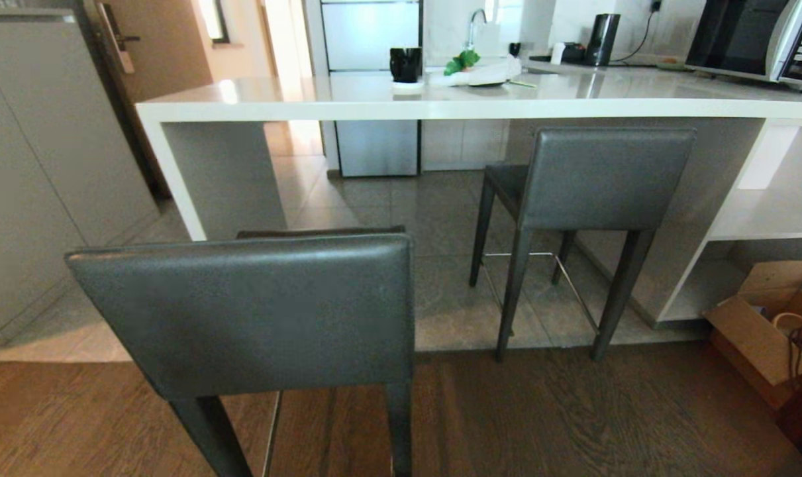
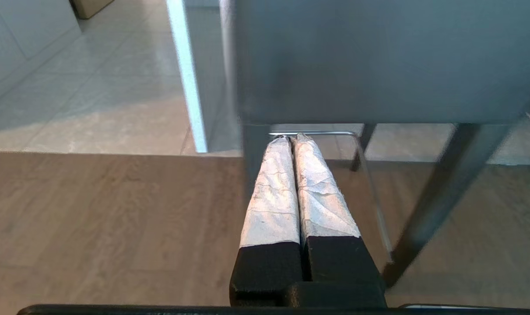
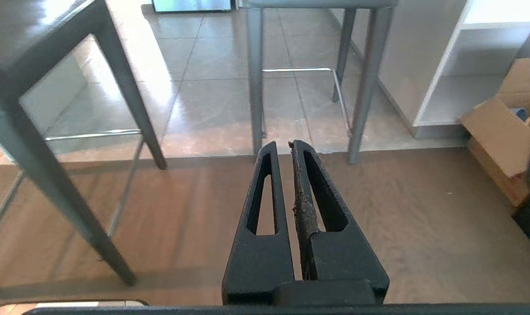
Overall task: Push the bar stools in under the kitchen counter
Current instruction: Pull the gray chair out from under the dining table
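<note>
Two bar stools face the white kitchen counter [image 1: 440,99]. The nearer stool [image 1: 242,311] stands pulled out on the wooden floor at the front left, its dark grey backrest towards me. The farther stool [image 1: 606,179] stands to the right with its seat partly under the slab. Neither arm shows in the head view. My left gripper [image 2: 290,138] is shut and empty, low behind the near stool's backrest [image 2: 378,61]. My right gripper [image 3: 283,143] is shut and empty over the wood floor, between the near stool's leg [image 3: 50,183] and the far stool's legs [image 3: 256,87].
Grey wall cabinets [image 1: 43,165] line the left. White open shelves [image 1: 771,212] and a cardboard box [image 1: 765,324] stand at the right. A black mug [image 1: 406,64], a kettle [image 1: 602,38] and a microwave [image 1: 758,36] sit on the counter. Tiles meet wood under the stools.
</note>
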You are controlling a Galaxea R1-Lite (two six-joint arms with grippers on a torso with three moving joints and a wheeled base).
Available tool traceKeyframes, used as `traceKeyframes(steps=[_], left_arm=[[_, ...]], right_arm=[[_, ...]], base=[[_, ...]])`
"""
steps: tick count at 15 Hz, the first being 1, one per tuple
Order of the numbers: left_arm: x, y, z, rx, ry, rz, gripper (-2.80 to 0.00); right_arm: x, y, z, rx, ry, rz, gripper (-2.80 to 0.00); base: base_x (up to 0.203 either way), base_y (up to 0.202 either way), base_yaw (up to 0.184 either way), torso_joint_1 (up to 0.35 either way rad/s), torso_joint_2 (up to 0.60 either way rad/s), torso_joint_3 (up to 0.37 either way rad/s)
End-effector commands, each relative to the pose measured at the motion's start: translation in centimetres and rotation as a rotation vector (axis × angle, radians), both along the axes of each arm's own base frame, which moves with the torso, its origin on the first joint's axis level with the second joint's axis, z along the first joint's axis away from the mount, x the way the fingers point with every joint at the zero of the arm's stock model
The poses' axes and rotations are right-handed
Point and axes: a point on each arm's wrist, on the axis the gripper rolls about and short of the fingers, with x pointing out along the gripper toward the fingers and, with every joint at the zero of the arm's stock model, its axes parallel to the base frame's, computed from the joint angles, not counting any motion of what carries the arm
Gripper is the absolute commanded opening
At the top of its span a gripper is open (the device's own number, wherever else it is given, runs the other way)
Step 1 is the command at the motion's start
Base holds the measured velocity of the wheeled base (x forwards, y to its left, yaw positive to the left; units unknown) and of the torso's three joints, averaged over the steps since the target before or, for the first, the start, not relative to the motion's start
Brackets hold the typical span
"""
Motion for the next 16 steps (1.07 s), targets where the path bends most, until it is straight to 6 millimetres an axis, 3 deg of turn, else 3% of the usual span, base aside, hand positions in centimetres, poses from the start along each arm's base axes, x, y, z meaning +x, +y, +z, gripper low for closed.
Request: traceKeyframes(steps=[1,16], left_arm=[[0.03,0.0,-0.08,0.0,0.004,0.0,-2.8],[0.03,0.0,-0.08,0.0,0.004,-0.001,-2.8]], right_arm=[[0.0,0.0,0.0,0.0,0.0,0.001,-2.8],[0.01,0.0,0.0,0.0,0.001,0.001,-2.8]], base=[[0.0,-0.195,0.001,-0.001,0.0,0.002],[0.0,-0.194,0.002,0.002,0.0,0.001]])
